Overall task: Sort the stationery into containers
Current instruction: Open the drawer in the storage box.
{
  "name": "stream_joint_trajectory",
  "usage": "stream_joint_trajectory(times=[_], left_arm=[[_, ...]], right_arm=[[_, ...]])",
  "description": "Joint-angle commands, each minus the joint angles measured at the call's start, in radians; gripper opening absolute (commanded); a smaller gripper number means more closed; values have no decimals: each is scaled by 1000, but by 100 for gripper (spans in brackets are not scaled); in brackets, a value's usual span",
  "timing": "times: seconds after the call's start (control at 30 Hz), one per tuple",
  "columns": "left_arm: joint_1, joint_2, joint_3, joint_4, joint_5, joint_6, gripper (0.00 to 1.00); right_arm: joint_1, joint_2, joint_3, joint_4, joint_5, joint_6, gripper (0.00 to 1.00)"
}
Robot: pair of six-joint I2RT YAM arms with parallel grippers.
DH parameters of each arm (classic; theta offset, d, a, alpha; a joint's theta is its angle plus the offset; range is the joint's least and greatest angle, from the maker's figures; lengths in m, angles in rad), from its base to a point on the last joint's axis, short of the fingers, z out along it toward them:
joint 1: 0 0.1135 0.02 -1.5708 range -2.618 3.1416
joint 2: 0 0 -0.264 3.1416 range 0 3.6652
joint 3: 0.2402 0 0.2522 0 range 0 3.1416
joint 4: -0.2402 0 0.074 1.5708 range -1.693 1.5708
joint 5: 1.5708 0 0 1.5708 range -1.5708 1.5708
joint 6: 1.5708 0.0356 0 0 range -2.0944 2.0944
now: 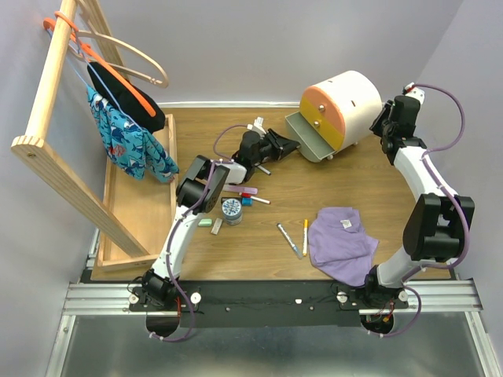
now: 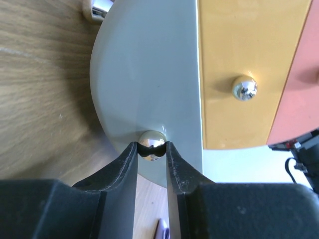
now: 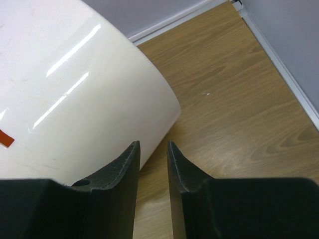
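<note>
The cream drawer unit (image 1: 351, 98) stands at the back right, its orange drawer (image 1: 321, 102) and yellow drawer (image 1: 328, 123) closed. Its bottom grey drawer (image 1: 309, 137) is pulled out. My left gripper (image 1: 291, 146) (image 2: 152, 145) is shut on that drawer's chrome knob (image 2: 152, 139). My right gripper (image 1: 383, 124) (image 3: 153, 144) is open and empty beside the unit's cream body (image 3: 75, 94). The stationery lies mid-table: a round patterned jar (image 1: 232, 209), a pink bar (image 1: 243, 189), and pens (image 1: 289, 239) (image 1: 305, 236).
A purple cloth (image 1: 343, 239) lies front right. A long wooden tray (image 1: 135, 212) and a wooden clothes rack (image 1: 55, 149) with hangers and garments fill the left side. Two small erasers (image 1: 211, 224) sit beside my left arm.
</note>
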Motion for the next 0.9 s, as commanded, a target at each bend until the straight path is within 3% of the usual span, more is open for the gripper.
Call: stream_joint_trajectory(times=[0.0,0.23,0.27,0.3,0.33,0.63,0.87], left_arm=[[15,-76,-42,130,61,23,18],[23,-90,-80,170,85,8,18],[23,-92,-83,178,90,8,28],[24,-90,-85,178,90,8,56],[23,-89,-83,175,88,11,98],[27,-136,-119,172,120,35,99],[47,-299,-299,25,185,103,99]], right_arm=[[3,-30,-10,17,-13,-2,36],[3,-35,-18,18,-21,3,36],[3,-35,-18,18,-22,3,36],[3,-36,-20,18,-22,3,37],[3,-38,-23,21,-22,1,38],[3,-63,-39,12,-27,4,39],[3,-102,-62,-6,-71,29,40]])
